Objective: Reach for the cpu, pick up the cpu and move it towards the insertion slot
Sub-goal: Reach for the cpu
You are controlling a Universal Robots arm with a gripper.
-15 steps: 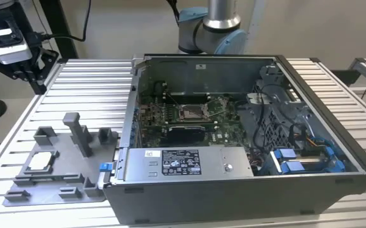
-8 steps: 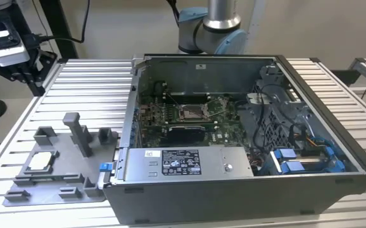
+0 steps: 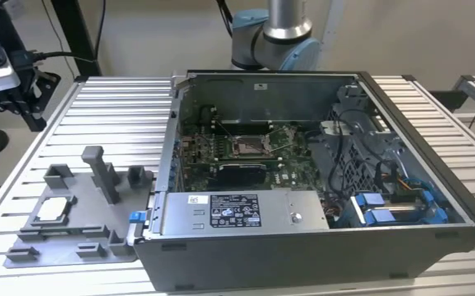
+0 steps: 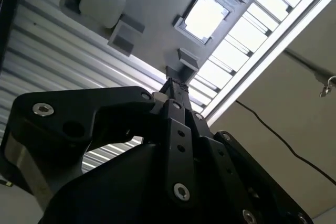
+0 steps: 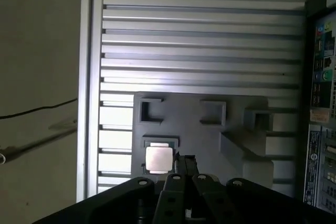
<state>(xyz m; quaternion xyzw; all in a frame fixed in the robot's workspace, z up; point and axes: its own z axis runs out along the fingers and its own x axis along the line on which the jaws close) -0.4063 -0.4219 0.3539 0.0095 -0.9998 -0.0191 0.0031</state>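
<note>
In the first wrist view the pincer (image 5: 184, 158), seen closed, is cut off; the square cpu (image 5: 158, 159) is laid flat.

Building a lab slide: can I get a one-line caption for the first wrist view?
Closed claw above the grey holder plate, silver chip lying untouched in its pocket.

One cpu (image 3: 52, 208), one insertion slot (image 3: 250, 145)
</note>
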